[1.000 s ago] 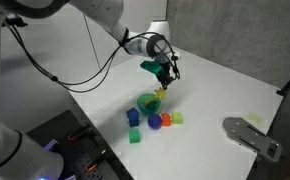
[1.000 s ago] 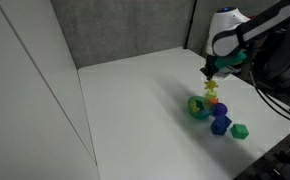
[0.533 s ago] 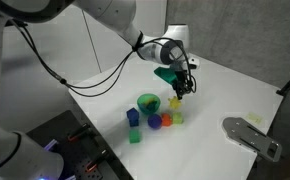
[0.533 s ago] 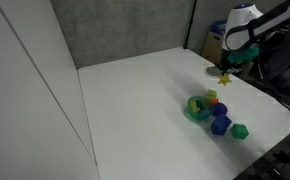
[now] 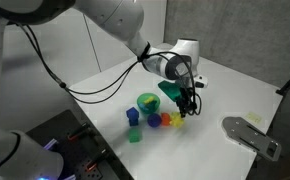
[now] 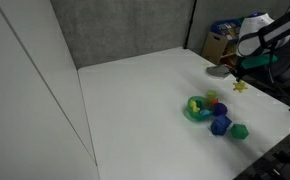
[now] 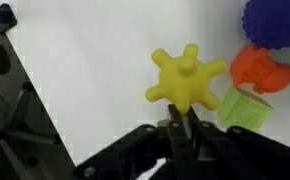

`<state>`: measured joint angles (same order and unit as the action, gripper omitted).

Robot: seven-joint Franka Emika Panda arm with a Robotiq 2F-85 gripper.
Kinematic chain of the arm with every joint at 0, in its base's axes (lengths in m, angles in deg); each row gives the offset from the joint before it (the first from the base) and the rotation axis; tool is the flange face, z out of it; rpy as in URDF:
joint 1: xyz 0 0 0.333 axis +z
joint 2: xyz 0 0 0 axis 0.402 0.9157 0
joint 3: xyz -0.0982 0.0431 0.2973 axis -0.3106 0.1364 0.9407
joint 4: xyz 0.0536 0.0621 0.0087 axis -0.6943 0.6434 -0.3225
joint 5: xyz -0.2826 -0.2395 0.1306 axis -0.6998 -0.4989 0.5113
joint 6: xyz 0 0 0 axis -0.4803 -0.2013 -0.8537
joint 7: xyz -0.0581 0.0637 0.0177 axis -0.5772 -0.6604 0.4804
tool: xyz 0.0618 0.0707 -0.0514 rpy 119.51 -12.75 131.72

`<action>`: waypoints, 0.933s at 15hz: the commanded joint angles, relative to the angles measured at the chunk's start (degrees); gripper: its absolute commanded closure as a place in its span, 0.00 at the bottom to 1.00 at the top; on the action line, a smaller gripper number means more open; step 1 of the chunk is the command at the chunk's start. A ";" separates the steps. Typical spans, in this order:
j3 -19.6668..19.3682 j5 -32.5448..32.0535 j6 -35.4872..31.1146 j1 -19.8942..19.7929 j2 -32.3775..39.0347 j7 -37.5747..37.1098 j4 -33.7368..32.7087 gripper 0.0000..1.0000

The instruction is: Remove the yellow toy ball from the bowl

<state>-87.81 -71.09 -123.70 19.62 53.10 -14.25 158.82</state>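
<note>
Claw (image 7: 182, 125) clenched on 1 knob of the yellow toy ball (image 7: 188, 78), a roundish body with stubby knobs radiating all round, held at its fingertips outside the bowl (image 5: 148, 103), which stands apart on the worktop (image 5: 230, 88).

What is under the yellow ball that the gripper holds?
In the wrist view, bare white table shows around the ball, which the gripper grips by a spike. The ball covers the spot directly beneath, but it is held clear of the table.
</note>
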 commanded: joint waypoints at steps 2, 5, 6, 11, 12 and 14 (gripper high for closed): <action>-0.42 -1.58 0.88 0.12 -1.62 -0.42 2.09 0.52; 0.22 -1.50 1.80 0.68 -3.66 0.42 3.42 0.30; 0.64 -1.37 2.34 0.91 -4.68 0.94 3.91 0.22; 2.92 -2.21 5.16 2.92 -10.39 2.12 6.04 0.00; 3.66 -2.34 5.55 3.21 -11.74 2.80 6.83 0.00; 5.31 -1.99 6.97 3.33 -14.36 4.67 8.11 0.00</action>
<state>-84.50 -72.19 -118.69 23.17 43.94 -12.42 163.45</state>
